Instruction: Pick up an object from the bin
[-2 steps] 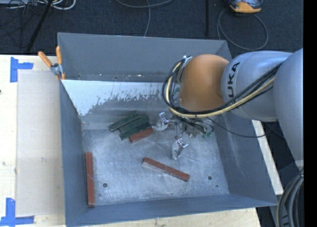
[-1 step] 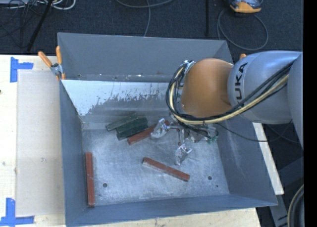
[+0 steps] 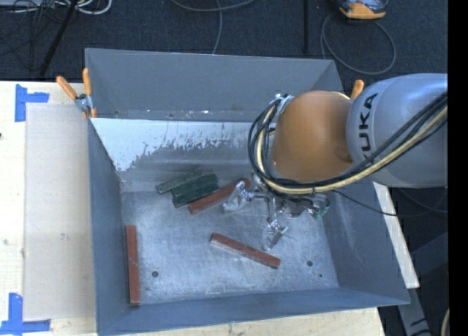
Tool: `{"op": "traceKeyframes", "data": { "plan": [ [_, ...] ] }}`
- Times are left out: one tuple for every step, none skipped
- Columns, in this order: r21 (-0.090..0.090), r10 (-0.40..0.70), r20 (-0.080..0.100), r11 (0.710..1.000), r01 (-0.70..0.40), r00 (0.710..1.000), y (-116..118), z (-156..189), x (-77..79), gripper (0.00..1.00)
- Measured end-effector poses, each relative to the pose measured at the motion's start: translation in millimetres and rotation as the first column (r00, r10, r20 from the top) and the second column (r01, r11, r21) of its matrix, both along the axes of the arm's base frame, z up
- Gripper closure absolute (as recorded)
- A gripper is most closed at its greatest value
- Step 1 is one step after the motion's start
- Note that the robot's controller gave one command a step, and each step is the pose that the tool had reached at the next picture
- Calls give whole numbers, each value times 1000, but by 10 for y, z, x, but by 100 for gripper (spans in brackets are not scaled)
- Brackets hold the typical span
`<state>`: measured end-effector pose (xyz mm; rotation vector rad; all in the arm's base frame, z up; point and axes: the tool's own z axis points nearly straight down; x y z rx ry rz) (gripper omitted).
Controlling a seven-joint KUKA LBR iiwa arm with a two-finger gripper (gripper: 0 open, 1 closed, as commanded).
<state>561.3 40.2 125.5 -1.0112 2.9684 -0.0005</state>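
Grey bin: a red-brown stick lies along its left wall, with dark green bars toward the back and a brown stick mid-floor. The hand hangs over the brown stick's right end; whether it is apart or together, I cannot tell. It should probably straddle the stick's width squarely.

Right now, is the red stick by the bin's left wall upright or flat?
Flat: the red stick lies lengthwise on the floor of the bin.
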Motion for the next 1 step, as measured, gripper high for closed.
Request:
{"op": "traceKeyframes", "data": {
  "plan": [
    [2,-23,10,1000,23,1000,-4,-495,-377,100]
  ]
}}
